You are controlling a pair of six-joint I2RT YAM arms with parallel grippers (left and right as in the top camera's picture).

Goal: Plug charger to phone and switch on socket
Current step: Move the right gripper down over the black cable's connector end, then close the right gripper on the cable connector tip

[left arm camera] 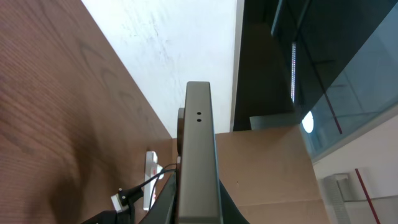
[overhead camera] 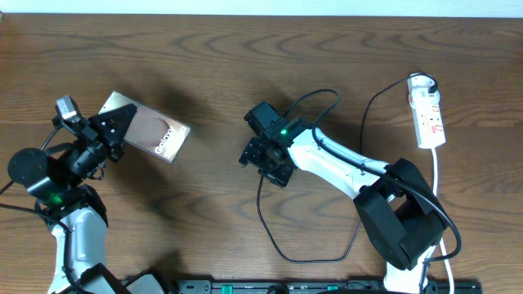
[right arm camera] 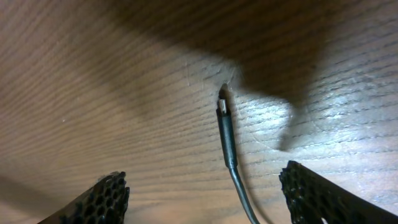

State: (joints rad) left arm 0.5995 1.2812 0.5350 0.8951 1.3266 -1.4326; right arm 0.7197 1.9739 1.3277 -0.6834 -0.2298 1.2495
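The phone (overhead camera: 151,132), a silvery slab with a brownish face and "Galaxy" lettering, is gripped at its left end by my left gripper (overhead camera: 118,122). In the left wrist view the phone (left arm camera: 198,143) shows edge-on between the fingers (left arm camera: 196,211). The charger cable (overhead camera: 270,233) loops over the table. Its plug tip (right arm camera: 222,109) lies flat on the wood between the spread fingers of my right gripper (right arm camera: 205,190), untouched. My right gripper (overhead camera: 263,159) is open and covers the tip in the overhead view. The socket (overhead camera: 428,110), a white power strip, lies at the far right.
The strip's white cord (overhead camera: 439,175) runs down towards the right arm's base (overhead camera: 400,216). The strip also shows far off in the left wrist view (left arm camera: 151,180). A black rail (overhead camera: 327,286) lines the table's front edge.
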